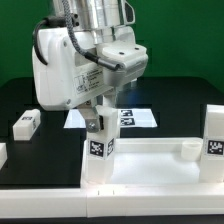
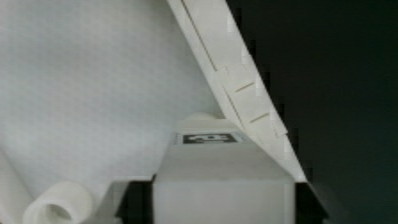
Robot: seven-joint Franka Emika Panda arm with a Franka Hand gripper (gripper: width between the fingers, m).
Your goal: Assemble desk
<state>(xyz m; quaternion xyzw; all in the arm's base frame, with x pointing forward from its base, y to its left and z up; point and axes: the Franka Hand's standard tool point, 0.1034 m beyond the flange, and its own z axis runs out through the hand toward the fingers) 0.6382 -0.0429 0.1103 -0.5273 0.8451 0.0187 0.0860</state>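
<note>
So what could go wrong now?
1. The gripper seems to clamp the leg standing at the panel's corner. If the leg tips, it may jam instead of seating straight.
2. If the grip slips, the leg could fall over.
3. A hard push might shift the panel on the table.
</note>
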